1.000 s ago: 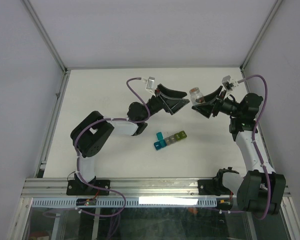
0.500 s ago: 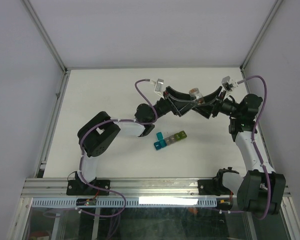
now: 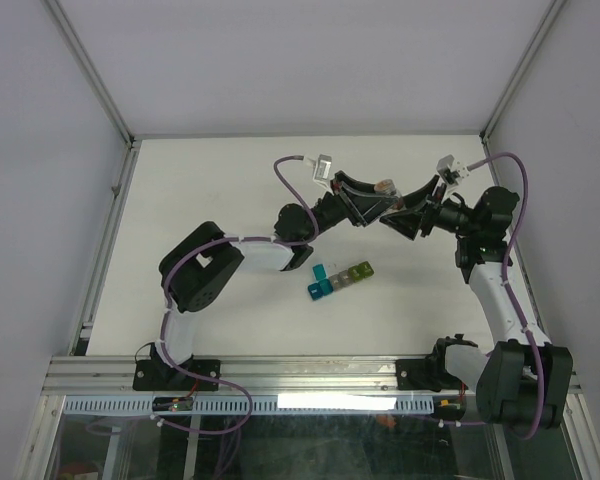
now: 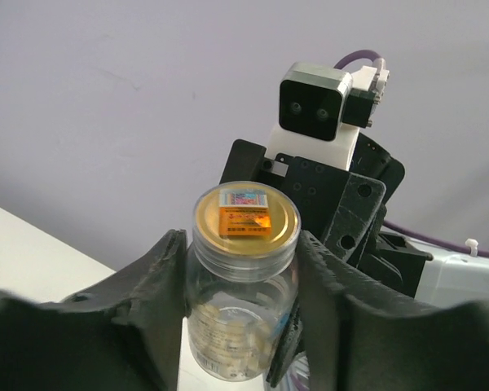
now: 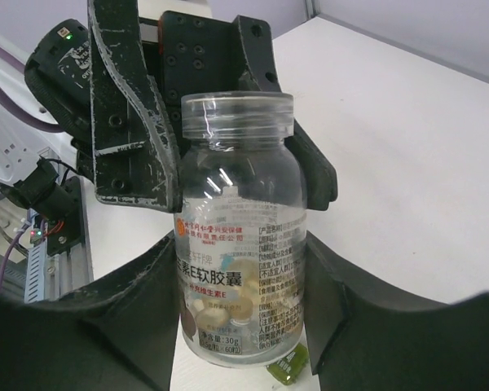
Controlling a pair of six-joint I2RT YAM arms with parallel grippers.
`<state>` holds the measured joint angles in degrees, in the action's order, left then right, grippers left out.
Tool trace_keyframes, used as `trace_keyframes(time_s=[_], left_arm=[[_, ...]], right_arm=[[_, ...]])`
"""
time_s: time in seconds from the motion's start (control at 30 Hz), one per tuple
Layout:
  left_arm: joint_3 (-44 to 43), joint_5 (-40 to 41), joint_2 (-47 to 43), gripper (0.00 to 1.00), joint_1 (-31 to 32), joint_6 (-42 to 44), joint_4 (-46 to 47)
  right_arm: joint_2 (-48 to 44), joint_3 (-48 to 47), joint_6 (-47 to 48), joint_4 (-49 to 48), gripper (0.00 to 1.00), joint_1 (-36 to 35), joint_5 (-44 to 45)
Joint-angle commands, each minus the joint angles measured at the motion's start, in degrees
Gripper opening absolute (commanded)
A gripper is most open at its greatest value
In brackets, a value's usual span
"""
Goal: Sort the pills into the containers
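A clear bottle is held in the air over the far part of the surface. Its body is pinched by the right claw and its cap end by the left claw. The containers are set lower down, toward the near edge, in a slanted row between both arms. "E软胶囊" and "30g" can be read on the label. A square code is stuck on the cap.

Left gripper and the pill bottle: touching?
Touching. The left wrist view shows the left gripper with its jaws pressed against both sides of the bottle just under its lid, with no gap visible.
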<state>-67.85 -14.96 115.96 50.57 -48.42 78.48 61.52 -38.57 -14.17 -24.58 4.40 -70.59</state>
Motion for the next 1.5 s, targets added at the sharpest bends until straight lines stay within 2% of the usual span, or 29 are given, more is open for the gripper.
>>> trace_keyframes(time_s=[0.0, 0.07, 0.17, 0.4, 0.5, 0.63, 0.7, 0.73, 0.8, 0.87, 0.93, 1.0, 1.03, 1.07, 1.17, 1.27, 1.47], left_arm=[[-2.72, -1.46, 0.34, 0.24, 0.89, 0.72, 1.73], [-2.44, -2.28, -0.26, 0.17, 0.44, 1.48, 1.73], [-1.46, -3.59, -1.58, 0.12, -0.98, 1.82, 1.82], [-0.34, -5.61, -3.65, 0.1, -2.48, 3.38, 1.27], [-0.69, -6.16, -3.57, 0.1, -2.46, 3.49, 0.93], [-0.86, -6.47, -3.56, 0.1, -2.47, 3.72, 0.69], [-1.01, -6.76, -3.62, 0.1, -2.46, 3.77, 0.5], [-1.11, -6.95, -3.56, 0.1, -2.48, 3.71, 0.42], [-1.46, -7.53, -3.27, 0.12, -2.44, 3.44, 0.35], [-2.02, -8.08, -2.99, 0.23, -2.47, 2.66, 0.32], [-2.12, -8.76, -2.35, 0.43, -2.43, 1.33, 2.05], [-1.87, -8.96, -1.6, 0.66, -2.48, -0.45, 4.7], [-1.72, -8.9, -1.2, 0.74, -2.43, -1.21, 5.92], [-1.6, -8.73, -0.84, 0.82, -2.36, -1.85, 6.77], [-1.66, -8.17, 0.1, 0.94, -2.25, -2.77, 8.01], [-2.31, -8.42, 0.82, 0.96, -1.81, -2.82, 8.53], [-3.25, -7.86, 1.93, 0.83, -1.25, -2.73, 9.35]], right_arm=[[-0.52, -1.98, 2.72, 1.55, 0.26, -0.71, 0.3], [-0.61, -2.63, 4.84, 3.94, 0.41, -0.71, 0.5], [-0.77, -4.26, 10.02, 10.09, 0.55, -0.75, 1.04], [-0.96, -5.4, 13.89, 14.66, 0.61, -0.71, 1.61], [-0.79, -5.78, 14.75, 15.87, 0.69, -0.72, 1.71], [-0.76, -5.86, 14.87, 16.14, 0.71, -0.72, 1.84], [-0.7, -5.91, 14.88, 16.16, 0.67, -0.77, 2.02], [-0.72, -5.98, 14.92, 16.14, 0.62, -0.72, 2.04], [-0.55, -6.29, 14.48, 16.14, 0.43, -0.71, 1.65], [-0.23, -6.56, 13.51, 15.83, 0.22, -0.71, 1.51], [0.03, -6.5, 11.33, 13.96, 0.07, -0.71, 0.87], [0.26, -5.69, 10.73, 9.33, 0.05, -0.25, 0.75], [0.27, -5.13, 4.62, 6.69, 0.0, 0.22, -0.45], [0.19, -4.59, 1.75, 4.3, 0.0, 0.58, -0.78], [-0.22, -3.44, -2.41, 0.14, 0.0, 1.33, -1.14], [-0.43, -2.82, -4.25, -2.02, 0.0, 1.52, -1.27], [0.24, -1.94, -6.4, -5.06, 0.0, 1.17, -2.15]])
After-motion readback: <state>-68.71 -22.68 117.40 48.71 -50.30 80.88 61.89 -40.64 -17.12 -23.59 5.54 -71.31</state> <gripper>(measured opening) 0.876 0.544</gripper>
